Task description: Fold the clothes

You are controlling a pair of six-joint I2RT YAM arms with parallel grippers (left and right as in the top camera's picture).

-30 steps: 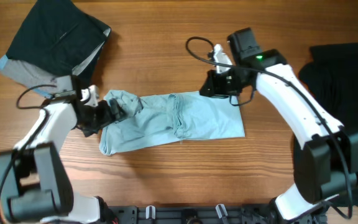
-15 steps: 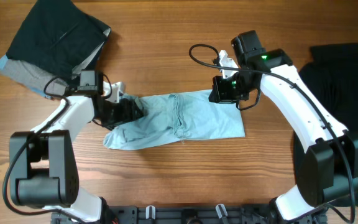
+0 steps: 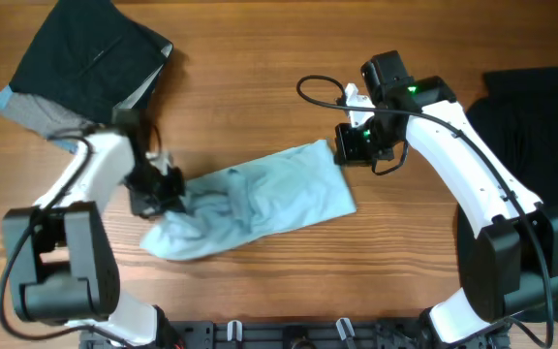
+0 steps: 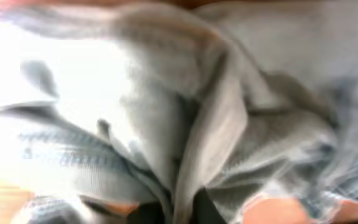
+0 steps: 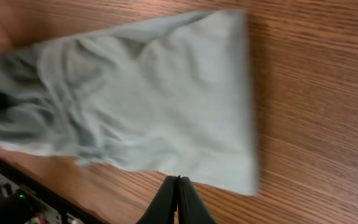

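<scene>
Left gripper (image 3: 160, 189): clamped on a bunch of cloth; in the blurred wrist view, folds run in between its dark fingers.
Right gripper (image 3: 349, 145): closed on nothing, tips just beside the shirt's upper right corner.
T-shirt (image 3: 260, 199): mid-counter (image 3: 260, 58), lying slantwise between the two arms.
Handling: probably light and limp, so it will drag and wrinkle; best taken by a corner or the hem.
Look: pale blue, fairly flat at the right end, crumpled at the left.
</scene>
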